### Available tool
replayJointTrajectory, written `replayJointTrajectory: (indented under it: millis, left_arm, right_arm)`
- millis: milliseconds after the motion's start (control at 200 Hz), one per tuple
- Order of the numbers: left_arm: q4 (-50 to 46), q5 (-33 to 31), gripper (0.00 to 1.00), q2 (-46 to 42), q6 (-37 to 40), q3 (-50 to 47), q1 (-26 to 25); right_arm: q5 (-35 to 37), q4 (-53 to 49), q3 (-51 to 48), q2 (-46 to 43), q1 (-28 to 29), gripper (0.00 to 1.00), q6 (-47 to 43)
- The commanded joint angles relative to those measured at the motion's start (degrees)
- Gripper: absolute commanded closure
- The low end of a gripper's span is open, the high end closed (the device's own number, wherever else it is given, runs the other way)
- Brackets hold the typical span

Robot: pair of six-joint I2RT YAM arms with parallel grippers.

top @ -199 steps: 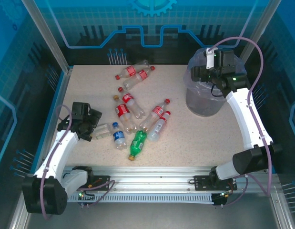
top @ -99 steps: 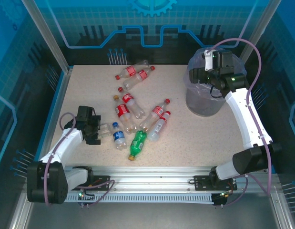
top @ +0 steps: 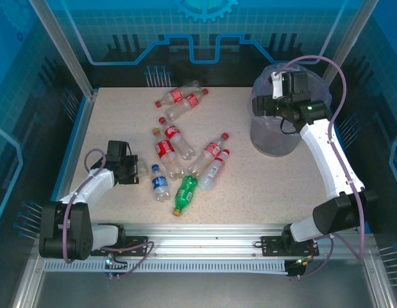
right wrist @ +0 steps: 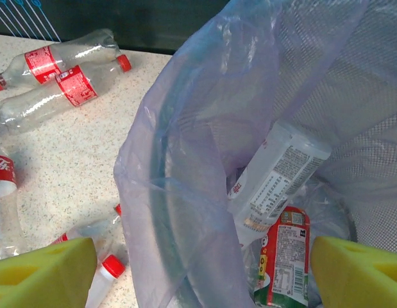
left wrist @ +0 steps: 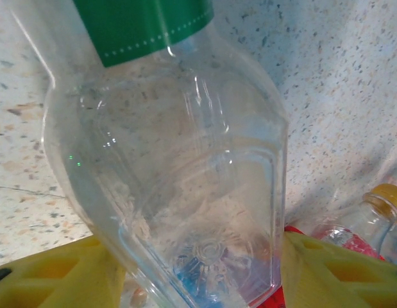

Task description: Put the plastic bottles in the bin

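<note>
My left gripper [top: 130,170] lies low on the table's left side, closing on the base of a clear bottle with a green label [left wrist: 179,160]; its yellow fingers [left wrist: 333,269] are on both sides. That bottle [top: 140,172] lies flat beside the pile. Several more plastic bottles lie mid-table: red-labelled ones [top: 165,151], a blue-labelled one [top: 161,183], a green one [top: 185,192]. My right gripper [top: 270,102] hangs open over the bin [top: 275,140], holding nothing. Inside the bag-lined bin [right wrist: 185,160] lie a white-labelled bottle [right wrist: 278,173] and a red-labelled one [right wrist: 285,256].
Two red-labelled bottles [top: 180,98] lie near the back edge, also seen beside the bin [right wrist: 57,70]. A yellow-capped bottle [left wrist: 378,205] lies just right of the green-labelled one. A red-capped bottle [right wrist: 108,269] lies close to the bin's left side.
My left gripper came down and to the right onto the clear bottle and is still closing on it. The right gripper drifted slightly left over the bin, still open.
</note>
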Motion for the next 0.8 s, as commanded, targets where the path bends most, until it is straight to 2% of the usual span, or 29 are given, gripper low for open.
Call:
replayJointTrajectory:
  millis: [0, 165, 280, 370, 455, 565, 630, 795]
  left_arm:
    - [0.43, 0.54, 0.42, 1.74, 1.29, -1.67, 0.76]
    - [-0.25, 0.38, 0.42, 0.93, 5.19, -0.67, 1.14]
    - [-2.71, -0.11, 0.41, 0.35, 11.75, 2.35, 1.24]
    - [-2.65, 1.46, 0.41, 1.06, 20.85, 5.57, 1.25]
    - [-4.30, 4.60, 0.39, 2.82, 33.21, 10.55, 0.99]
    - [-10.42, 7.78, 0.36, 6.18, 46.90, 17.85, 0.44]
    - [-11.17, 9.91, 0.36, 6.88, 51.88, 19.88, 0.44]
    - [-12.58, 15.87, 0.34, 9.70, 58.70, 23.32, 0.34]
  right_arm:
    - [-0.51, -0.49, -0.06, -1.43, 0.68, 0.13, 0.92]
    - [-1.17, -1.78, 0.23, -2.37, 0.84, 0.13, 1.58]
    - [-0.42, -2.63, 0.19, -2.92, 1.75, 0.13, 1.69]
    - [-0.13, -2.87, 0.10, -3.14, 2.45, 0.13, 1.93]
    - [-0.31, -2.96, -0.25, -2.99, 3.39, 0.13, 2.39]
    - [-0.46, -3.38, -0.28, -1.99, 5.55, 0.13, 2.94]
    - [-0.49, -3.75, -0.05, -1.24, 7.25, 0.13, 3.32]
    - [-1.78, -2.64, -0.31, 0.42, 12.18, 0.13, 5.87]
